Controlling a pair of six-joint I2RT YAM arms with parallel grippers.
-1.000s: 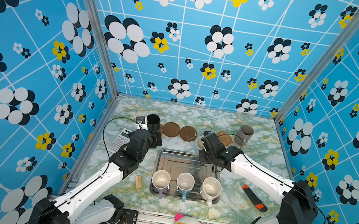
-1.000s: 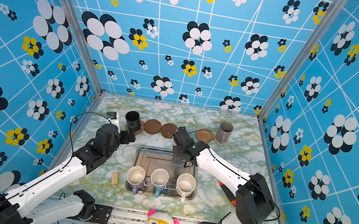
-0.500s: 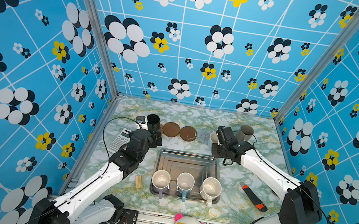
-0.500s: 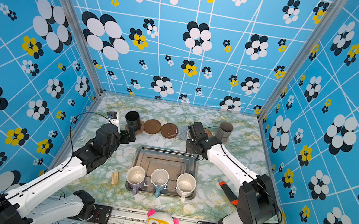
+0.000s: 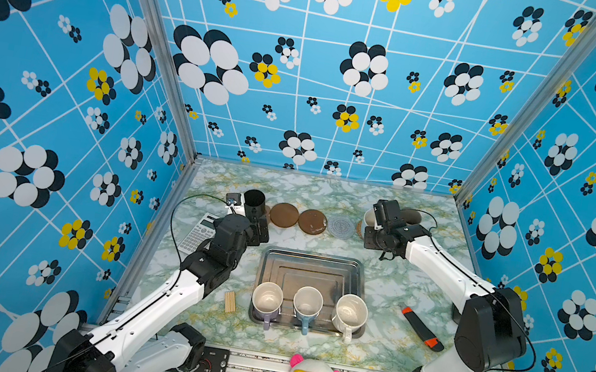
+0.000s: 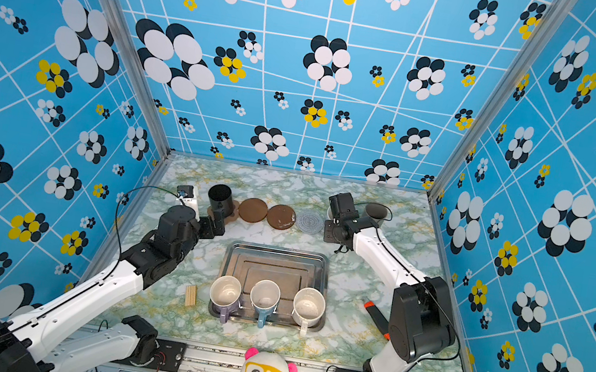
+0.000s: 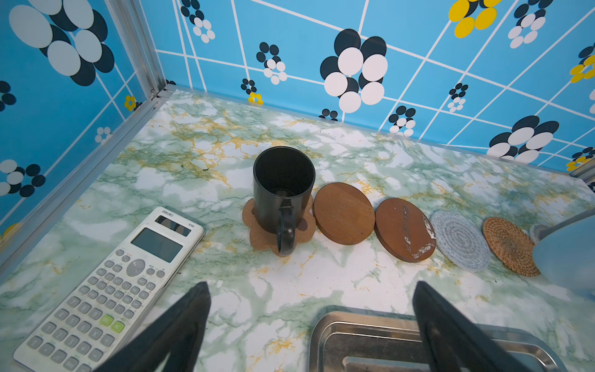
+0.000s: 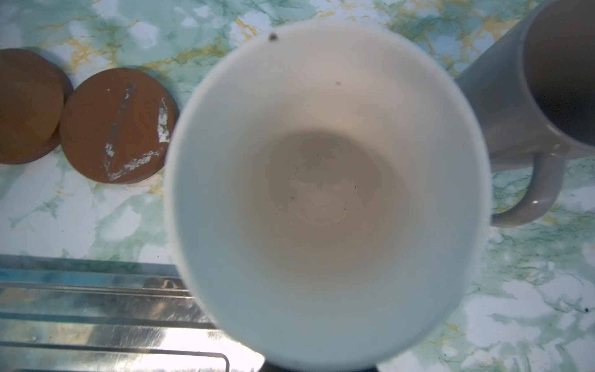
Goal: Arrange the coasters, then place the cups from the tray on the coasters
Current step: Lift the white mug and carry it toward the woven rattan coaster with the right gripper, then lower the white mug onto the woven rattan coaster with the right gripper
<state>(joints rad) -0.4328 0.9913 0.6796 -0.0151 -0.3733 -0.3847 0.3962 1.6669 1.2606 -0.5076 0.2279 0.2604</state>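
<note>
The right claw (image 5: 374, 228) has swung from the tray's (image 5: 313, 256) far rim out to 1 o'clock, clenched on a light blue mug (image 8: 322, 193) now over the rattan coaster (image 7: 508, 246). The left claw (image 7: 309, 290) stays released and empty. The black mug (image 7: 283, 186) sits on the paw coaster (image 7: 257, 232). The grey mug (image 8: 515, 106) probably has one too, though its base is hidden. Three mugs (image 5: 307, 302) wait at the tray's 6 o'clock. The brown discs (image 7: 343, 212) and grey-blue mat (image 7: 460, 240) lie bare.

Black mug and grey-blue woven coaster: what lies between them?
A plain dark brown disc and a scratched dark brown disc lie there side by side, both bare; the left wrist view shows it.
</note>
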